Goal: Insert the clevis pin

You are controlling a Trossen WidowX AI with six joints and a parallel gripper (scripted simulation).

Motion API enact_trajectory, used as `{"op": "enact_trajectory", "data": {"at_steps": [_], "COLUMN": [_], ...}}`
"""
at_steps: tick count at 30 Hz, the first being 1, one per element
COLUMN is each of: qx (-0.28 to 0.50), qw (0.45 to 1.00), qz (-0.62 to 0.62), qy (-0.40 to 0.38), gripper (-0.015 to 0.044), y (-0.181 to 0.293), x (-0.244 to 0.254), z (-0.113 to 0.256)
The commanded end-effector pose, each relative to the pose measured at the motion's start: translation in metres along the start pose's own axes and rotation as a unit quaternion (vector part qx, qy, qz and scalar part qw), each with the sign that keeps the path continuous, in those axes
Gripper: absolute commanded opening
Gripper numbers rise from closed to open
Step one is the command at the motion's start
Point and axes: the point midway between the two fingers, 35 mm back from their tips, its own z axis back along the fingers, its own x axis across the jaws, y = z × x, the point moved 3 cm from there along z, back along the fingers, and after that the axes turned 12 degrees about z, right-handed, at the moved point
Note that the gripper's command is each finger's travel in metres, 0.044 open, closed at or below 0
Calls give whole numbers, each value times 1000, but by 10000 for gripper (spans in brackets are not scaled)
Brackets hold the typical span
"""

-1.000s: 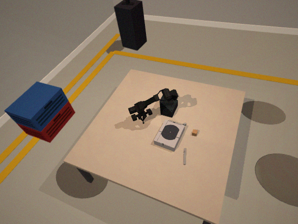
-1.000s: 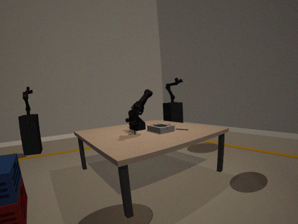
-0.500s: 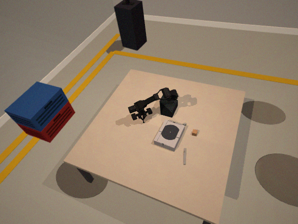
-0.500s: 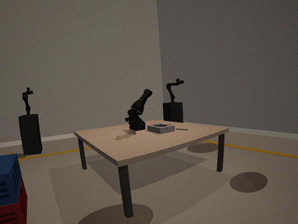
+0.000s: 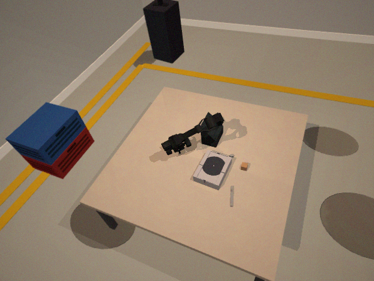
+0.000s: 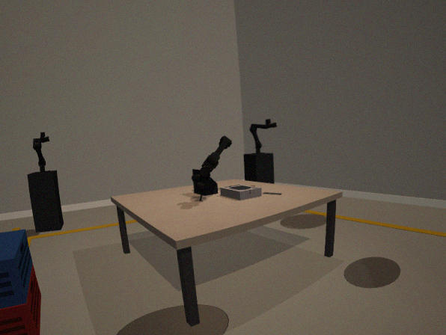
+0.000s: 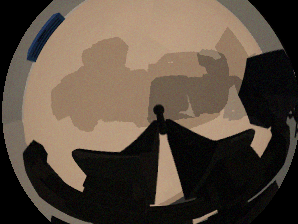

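Note:
The tray is pale, boxy and rimmed, and sits on the table in front of the arm's base. The disc is round and dark and lies flat in it, with a small speck at its centre. My gripper is off to the tray's left in the top view, low over the table. It is shut on the clevis pin. The pin's round head points away from the fingertips, down toward the table. Whether the head touches the table cannot be told. The tray's hole is hidden or too small to see.
An orange cube and a thin grey bar lie on the table beyond the tray. A small grey piece is at the tray's corner. The arm's base stands close behind the tray.

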Motion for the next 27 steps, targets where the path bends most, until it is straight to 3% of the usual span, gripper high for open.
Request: {"op": "enact_trajectory", "data": {"at_steps": [1,8,27], "qx": [-41,-102,-396], "qw": [999,994,915], "qz": [9,16,-18], "qy": [17,37,70], "gripper": [0,0,0], "y": [5,16,78], "x": [3,7,11], "z": [-3,-5,-9]}}
